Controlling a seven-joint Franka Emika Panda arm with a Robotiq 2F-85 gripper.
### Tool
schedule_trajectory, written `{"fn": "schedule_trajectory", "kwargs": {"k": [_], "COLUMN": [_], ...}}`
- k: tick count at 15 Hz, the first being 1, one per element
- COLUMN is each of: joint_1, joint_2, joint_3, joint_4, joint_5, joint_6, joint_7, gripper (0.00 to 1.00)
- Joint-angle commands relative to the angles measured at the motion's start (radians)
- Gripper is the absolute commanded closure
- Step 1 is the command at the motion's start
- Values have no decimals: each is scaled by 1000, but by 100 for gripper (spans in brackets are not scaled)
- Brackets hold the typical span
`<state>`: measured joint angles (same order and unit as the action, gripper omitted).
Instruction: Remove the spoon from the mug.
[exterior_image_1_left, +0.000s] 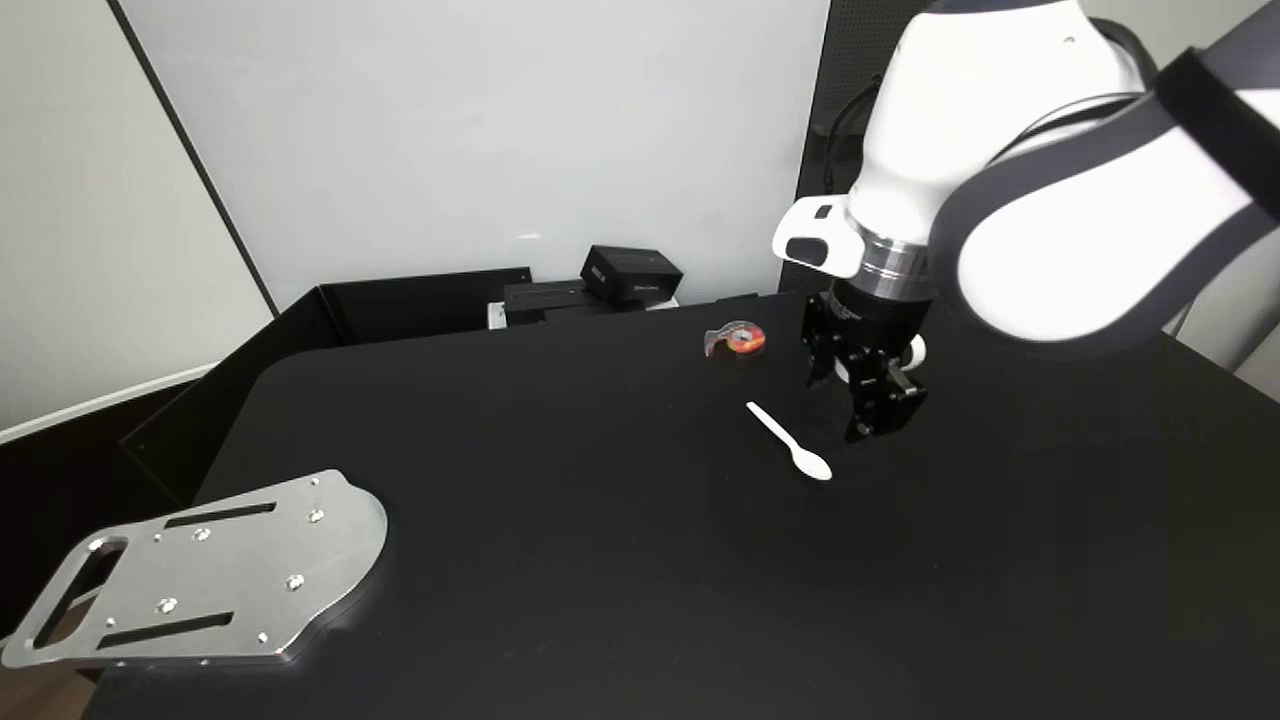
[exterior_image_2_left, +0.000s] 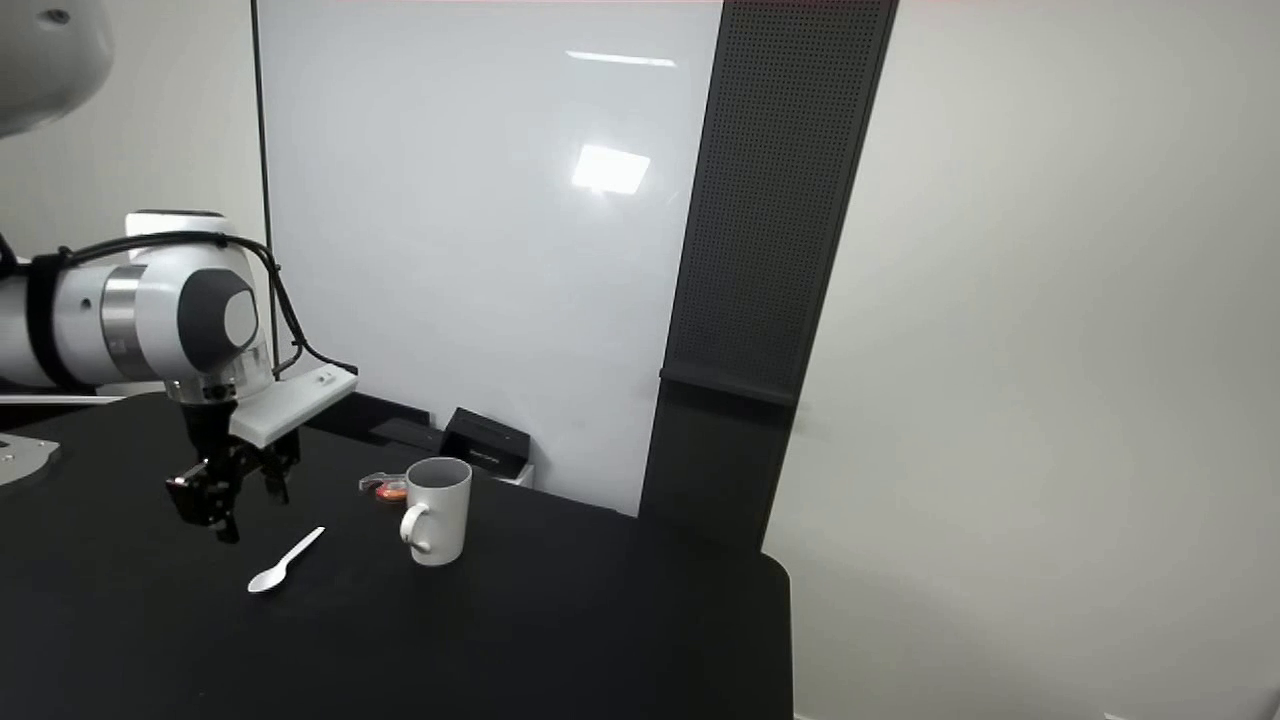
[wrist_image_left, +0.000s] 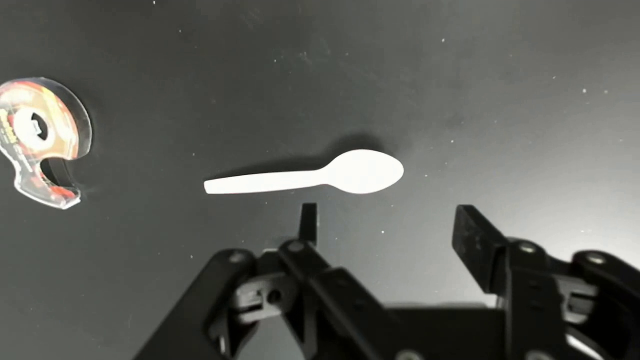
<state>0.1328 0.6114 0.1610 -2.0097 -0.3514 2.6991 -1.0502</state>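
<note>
A white spoon (wrist_image_left: 304, 178) lay flat on a black table (exterior_image_1_left: 550, 520), wholly outside the white mug (exterior_image_2_left: 445, 520) that stood upright near it, leaving the removal, by all appearances, complete. The robot's end effector (wrist_image_left: 387, 217) hung above the table close to the spoon, its fingers spread wide with nothing between them; in the wrist view the spoon showed past them, apart. All that remained, in all likelihood, was to draw the arm (exterior_image_1_left: 990, 130) away. Whether anything sat at the bottom of the mug could not be told. A clear tape dispenser (wrist_image_left: 65, 125) with an orange-red roll lay off the spoon's handle end, apart from it, while a black box (exterior_image_1_left: 630, 275) sat behind the table in front of a white wall panel (exterior_image_1_left: 480, 130). A metal plate (exterior_image_1_left: 230, 555) rested at the table's edge, well apart from the spoon. Nothing appeared to cover or pin the spoon; the mug and the tape dispenser, on the handle's side, looked the likeliest things for a low sideways move to clip.
</note>
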Motion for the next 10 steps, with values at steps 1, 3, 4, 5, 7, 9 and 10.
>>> {"fn": "schedule_trajectory", "kwargs": {"k": [1, 3, 4, 5, 7, 9, 10], "joint_1": [11, 9, 6, 8, 4, 4, 4], "joint_2": [-17, -18, -17, -17, -14, -13, -11], "joint_3": [9, 17, 24, 24, 24, 25, 25], "joint_4": [72, 101, 113, 124, 105, 107, 107], "joint_5": [17, 27, 37, 39, 24, 24, 24], "joint_6": [-168, -243, -278, -304, -276, -282, -282], "joint_7": [22, 13, 5, 7, 1, 0, 0], "gripper": [1, 0, 0, 0, 0, 0, 0]}}
